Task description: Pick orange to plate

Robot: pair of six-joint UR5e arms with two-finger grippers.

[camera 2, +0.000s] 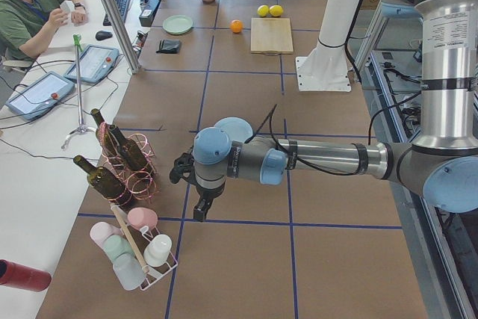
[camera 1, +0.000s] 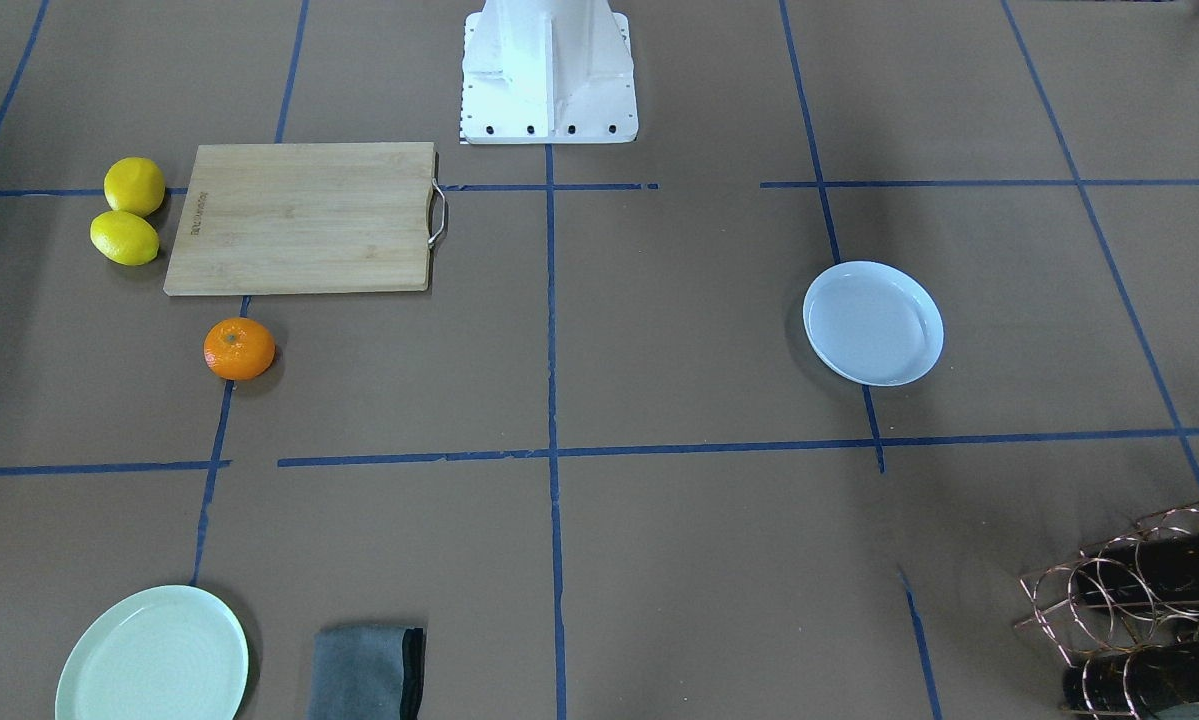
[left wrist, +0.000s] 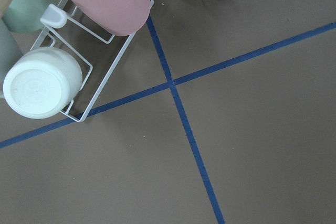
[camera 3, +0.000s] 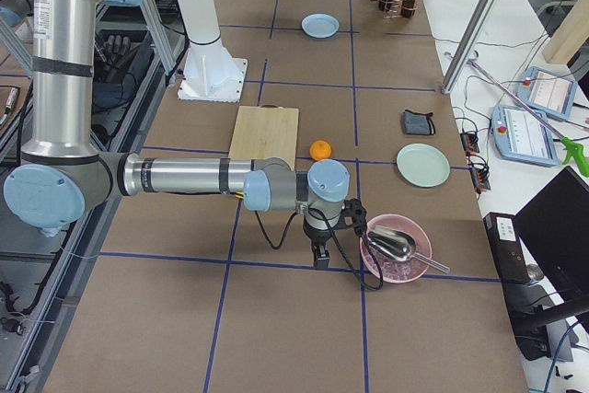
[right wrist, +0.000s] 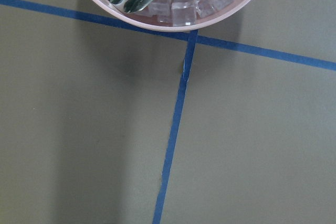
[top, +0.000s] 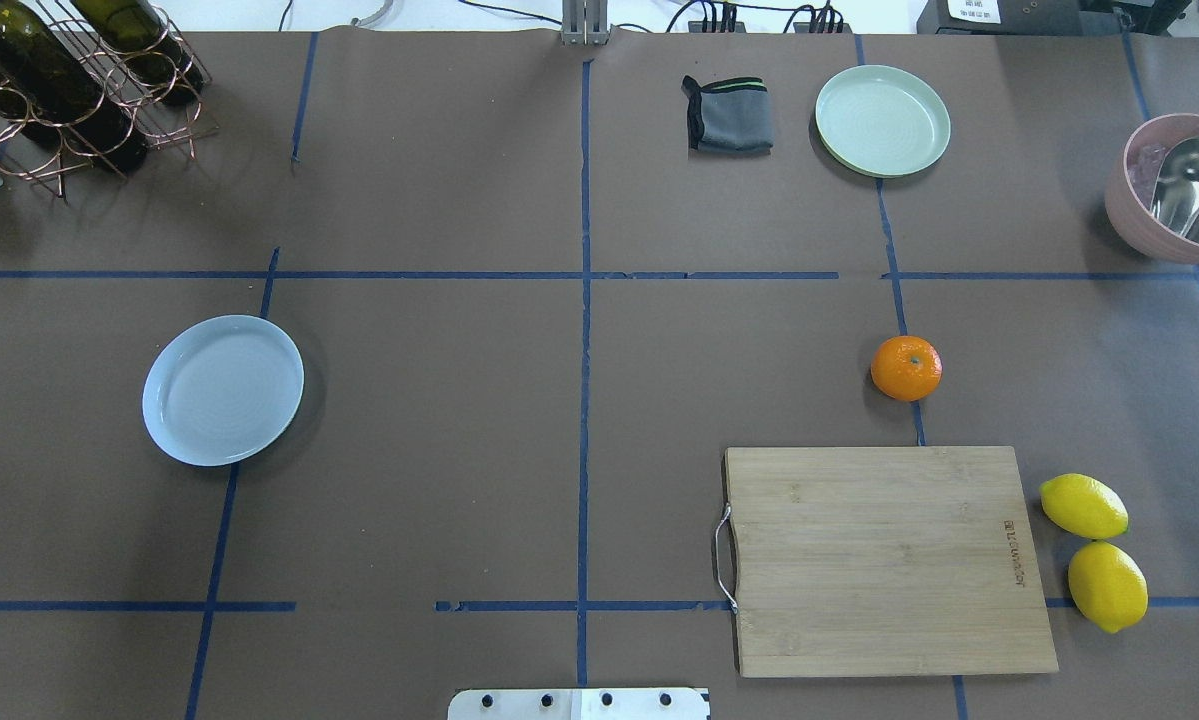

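Observation:
The orange [top: 905, 367] [camera 1: 239, 348] sits on the brown table just beyond the far edge of the wooden cutting board [top: 889, 558]. Far across the table, on my left side, lies the bluish-white plate [top: 223, 389] [camera 1: 872, 323] with nothing in it. My left gripper [camera 2: 200, 211] hangs well above the table's left end, near the plate and the bottle rack. My right gripper [camera 3: 320, 257] hangs at the right end beside the pink bowl, a short way from the orange [camera 3: 319, 150]. Both show only in the side views, so I cannot tell whether they are open or shut.
Two lemons [top: 1094, 550] lie right of the board. A mint-green plate [top: 882, 120] and a folded grey cloth [top: 728, 115] are at the far edge. A pink bowl [top: 1159, 205] with scoop and ice stands far right. Bottle rack [top: 69, 85] and cup rack [left wrist: 79, 51] stand left.

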